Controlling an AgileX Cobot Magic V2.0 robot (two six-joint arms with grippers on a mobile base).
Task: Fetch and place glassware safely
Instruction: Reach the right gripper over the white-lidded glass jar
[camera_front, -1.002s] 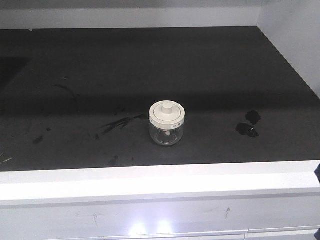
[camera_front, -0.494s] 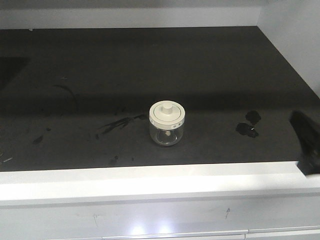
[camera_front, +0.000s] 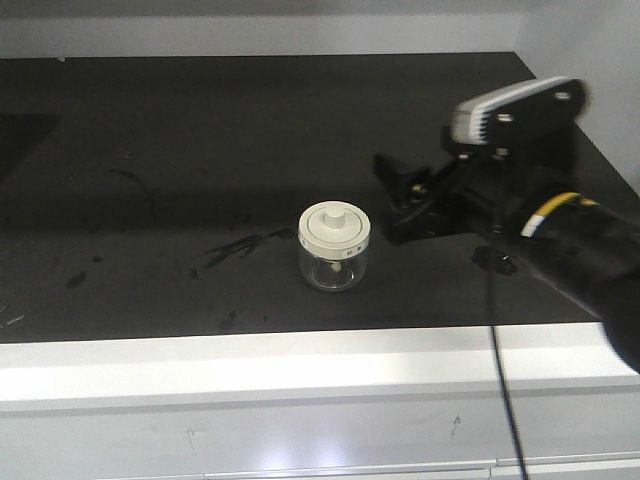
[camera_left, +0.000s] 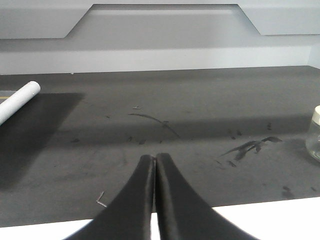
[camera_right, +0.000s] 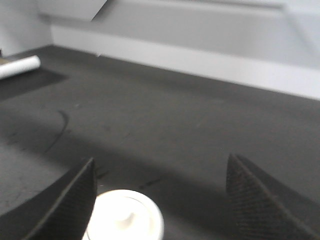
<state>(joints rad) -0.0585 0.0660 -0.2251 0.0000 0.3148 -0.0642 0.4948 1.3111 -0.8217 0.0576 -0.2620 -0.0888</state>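
Glassware first: in the front-facing view we see the glass jar (camera_front: 334, 265) standing upright on the dark table (camera_front: 200, 120), a little toward the 6 o'clock edge. Its cream lid (camera_front: 335, 226) is on, knob up. The right arm stretches in from 4 o'clock, its forearm slanting toward 10 o'clock. The right end effector (camera_front: 390, 200) hangs just off the jar at its 2 o'clock, apart from it, fingers spread wide. A black cable (camera_front: 497, 380) drops from the arm across the table's white front. Dark smudges (camera_front: 235, 245) lie at the jar's 9 o'clock.

From the left wrist we see the left end effector (camera_left: 154, 160) clenched, its two black fingers pressed tip to tip and pointing to 12 o'clock, low over the table's front edge. The glass jar (camera_left: 315, 132) shows at 3 o'clock, cut by the frame and well apart. A white roll (camera_left: 17, 100) lies at 9 o'clock.

From the right wrist, somewhat blurred, we see the right end effector released, one finger at 8 o'clock and the other at 4 o'clock. The lid (camera_right: 125, 220) sits low between them at 7 o'clock, nearer the 8 o'clock finger. They do not touch.
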